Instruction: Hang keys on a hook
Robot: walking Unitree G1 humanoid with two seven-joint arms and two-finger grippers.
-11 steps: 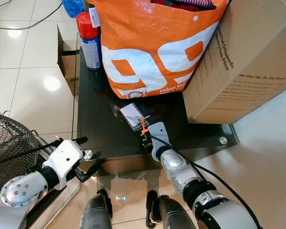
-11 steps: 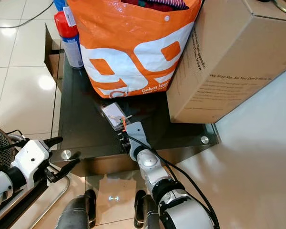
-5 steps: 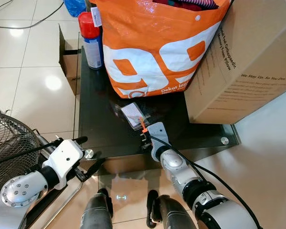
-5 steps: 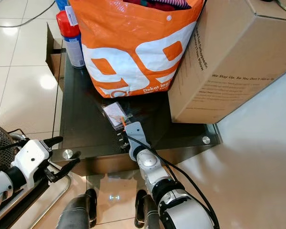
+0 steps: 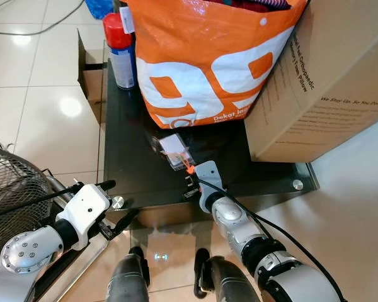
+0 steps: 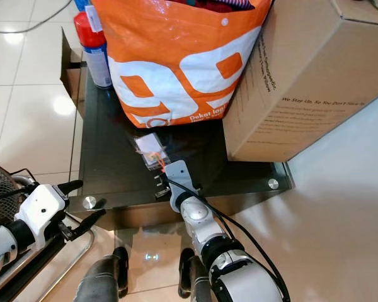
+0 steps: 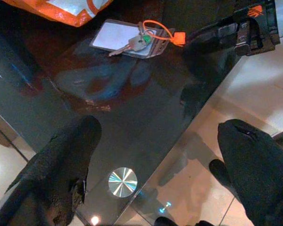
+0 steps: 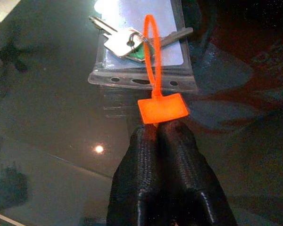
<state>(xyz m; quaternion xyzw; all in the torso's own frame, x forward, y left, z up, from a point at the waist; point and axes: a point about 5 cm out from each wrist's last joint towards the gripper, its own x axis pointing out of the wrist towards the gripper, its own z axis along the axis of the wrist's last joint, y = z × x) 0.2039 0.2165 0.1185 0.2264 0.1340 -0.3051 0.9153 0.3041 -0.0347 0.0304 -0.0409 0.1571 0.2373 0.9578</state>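
The keys [image 8: 127, 41] lie on a clear plastic card sleeve [image 5: 175, 150] on the dark glass table [image 5: 132, 157], just in front of the orange bag. An orange loop with a tag [image 8: 162, 109] runs from the key ring. My right gripper [image 8: 162, 141] rests low over the table's front part, shut, with the tag's lower edge pinched at its fingertips. My left gripper [image 5: 121, 201] hangs open over the table's front left corner, apart from the keys [image 7: 132, 41].
A large orange and white bag [image 5: 201, 56] and a big cardboard box [image 5: 327, 82] crowd the back and right of the table. A red-capped spray can [image 5: 118, 47] stands at the back left. A wire fan grille [image 5: 9, 189] is at my left.
The camera has shifted a little. The orange loop now lies lower and flatter than a second ago, with my right gripper still at its tag. The left arm has not moved.
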